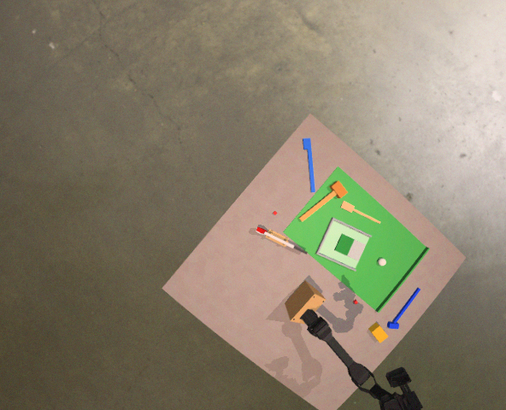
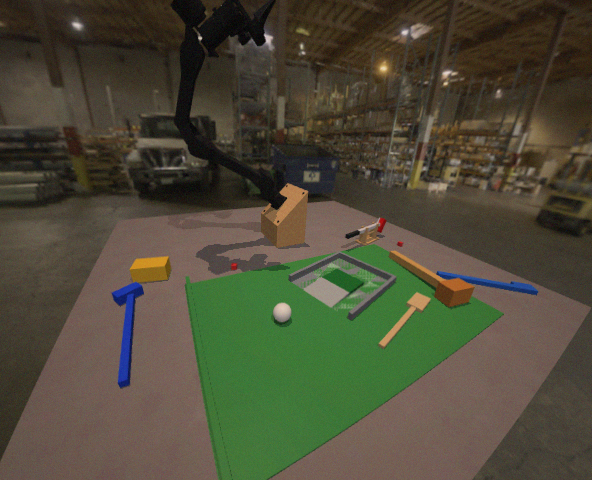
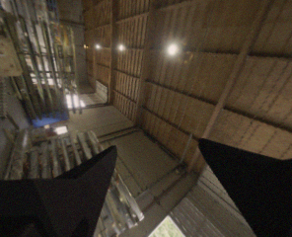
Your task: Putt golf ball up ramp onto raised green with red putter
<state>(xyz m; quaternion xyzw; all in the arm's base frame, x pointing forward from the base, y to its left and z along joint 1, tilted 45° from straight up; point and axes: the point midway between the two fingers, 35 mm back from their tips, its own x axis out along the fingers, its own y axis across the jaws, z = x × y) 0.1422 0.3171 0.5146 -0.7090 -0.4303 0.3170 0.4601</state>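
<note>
The red putter [image 1: 279,238] [image 2: 364,230] lies on a small wooden stand on the grey-pink table, just off the left edge of the green mat [image 1: 390,238] [image 2: 296,372]. Its red head points away from the mat. The white golf ball [image 1: 381,261] [image 2: 282,312] rests on the mat near the walled course. Inside the walls, a grey ramp [image 1: 355,250] [image 2: 326,291] leads to the raised green [image 1: 344,243] [image 2: 343,280]. My gripper [image 1: 405,388] [image 2: 261,23] [image 3: 157,146] is open and empty. It is raised high above the arm's base, points up at the ceiling, and is far from the putter.
A wooden box [image 1: 303,301] [image 2: 286,217] stands at the arm's base. Two blue putters [image 1: 308,165] [image 2: 485,282] [image 1: 403,308] [image 2: 125,335], an orange mallet [image 1: 324,202] [image 2: 430,279], a tan mallet [image 1: 359,212] [image 2: 402,320], a yellow block [image 1: 378,332] [image 2: 150,269] and two tiny red cubes lie around.
</note>
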